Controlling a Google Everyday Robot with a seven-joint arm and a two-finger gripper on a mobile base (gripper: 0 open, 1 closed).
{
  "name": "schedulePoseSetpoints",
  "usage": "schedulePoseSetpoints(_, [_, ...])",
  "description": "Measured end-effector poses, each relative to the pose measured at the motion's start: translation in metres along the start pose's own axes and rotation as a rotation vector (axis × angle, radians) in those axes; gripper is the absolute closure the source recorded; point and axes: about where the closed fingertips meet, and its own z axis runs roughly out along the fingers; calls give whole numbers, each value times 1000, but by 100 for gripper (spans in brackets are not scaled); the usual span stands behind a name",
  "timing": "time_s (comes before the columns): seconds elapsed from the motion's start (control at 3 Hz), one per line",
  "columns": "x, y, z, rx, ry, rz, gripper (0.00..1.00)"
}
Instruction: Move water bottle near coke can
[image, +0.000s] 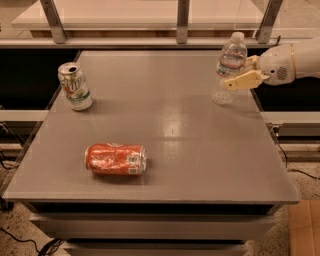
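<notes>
Treat the table (175, 125) as a clock face, with twelve at the far edge. At about ten o'clock a silver-and-green can (75, 86) stands upright. It is not your target, so leave it alone.

At about seven o'clock the coke can (116, 159) lies on its side near the front edge, with bare surface all round it. That leaves room to set something down beside it.

At about two o'clock the water bottle (230, 54) stands upright by the right edge, well apart from the coke can. The gripper (235, 74) comes in from three o'clock at the bottle's mid-height, right against it. That height looks chosen to stop a tall, light bottle tipping. You cannot tell whether the gripper is clenched on it. The carry toward seven o'clock is not yet done.
</notes>
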Motion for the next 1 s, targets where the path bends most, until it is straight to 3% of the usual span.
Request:
schedulePoseSetpoints(0.33, [-6,9,2,-56,-16,-27,100])
schedulePoseSetpoints(1.0, [-27,62,17,-301,-46,-115,100])
